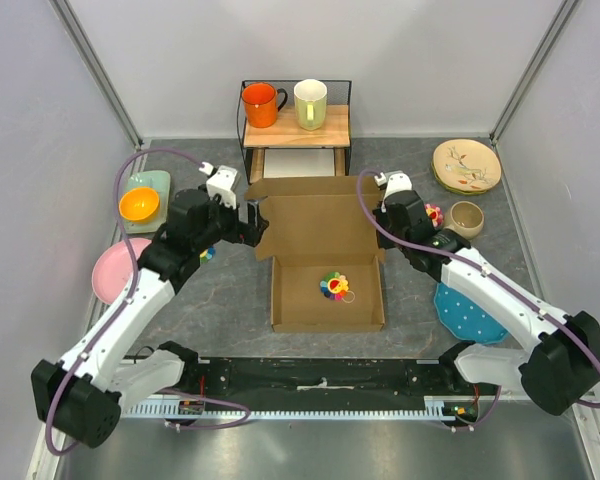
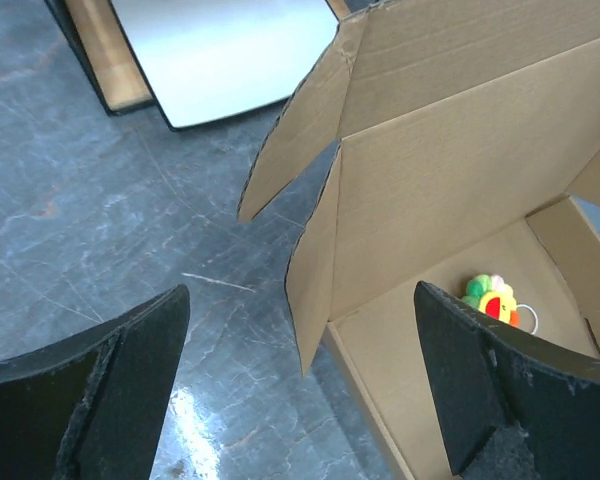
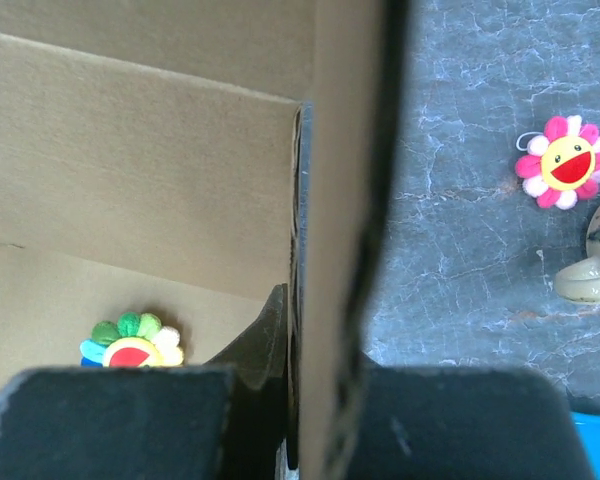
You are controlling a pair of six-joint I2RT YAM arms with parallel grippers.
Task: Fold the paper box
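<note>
Left gripper [image 2: 302, 290] spread wide, empty, beside left corner flap; paper box [image 1: 325, 250] mid-table, side walls up, corner flaps untucked, lid not yet shut; right gripper [image 3: 315, 400] pinching lid's right side flap; I judge roughly half done

No word, number, label or brand mark can be read in any view; the paper box [image 1: 310, 300] shows only plain brown cardboard.

Lab test cell: white walls [image 1: 310, 40], alu posts [image 1: 92, 62], bolted robot arms [image 1: 130, 310].
</note>
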